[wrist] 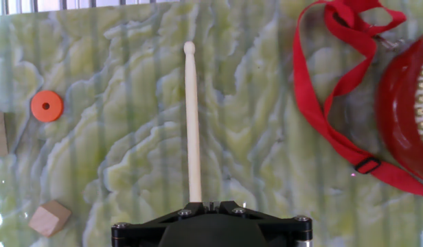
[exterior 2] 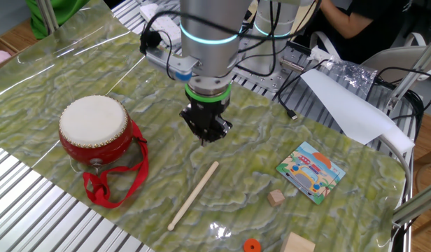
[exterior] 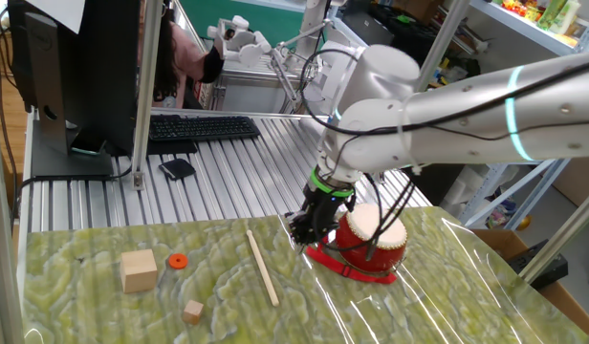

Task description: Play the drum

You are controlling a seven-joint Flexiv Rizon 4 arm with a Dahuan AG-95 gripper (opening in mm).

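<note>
Hand view looks straight down the stick [wrist: 193,123], which lies flat on the green mat [wrist: 253,137] with its rounded tip away from the camera and its butt end running under the black body of the gripper [wrist: 208,206]. The fingertips themselves are hidden there, and in both fixed views the gripper [exterior 2: 207,133] reads only as a dark cluster above the stick's near end in one and to the right of the stick in the other, so I cannot tell how far the jaws stand apart; nothing appears to be held.

By my judgement the step in hand is picking up the stick, before any drumming. The next move calls for a descent onto the butt end with the jaws straddling the shaft across its width, then a firm close and a lift.

The drum [exterior 2: 95,133] sits upright on the mat, cream skin up, well off to one side of the gripper, its red strap [exterior 2: 110,185] trailing on the mat towards the edge.

Room is good around the stick: open mat on both sides. An orange ring [wrist: 46,106] and a small wooden block [wrist: 49,217] lie apart from it on the side away from the drum. A picture card [exterior 2: 311,170] lies further off. The strap loop lies between stick and drum, so a low swing across could snag it; a raised path looks safer.
</note>
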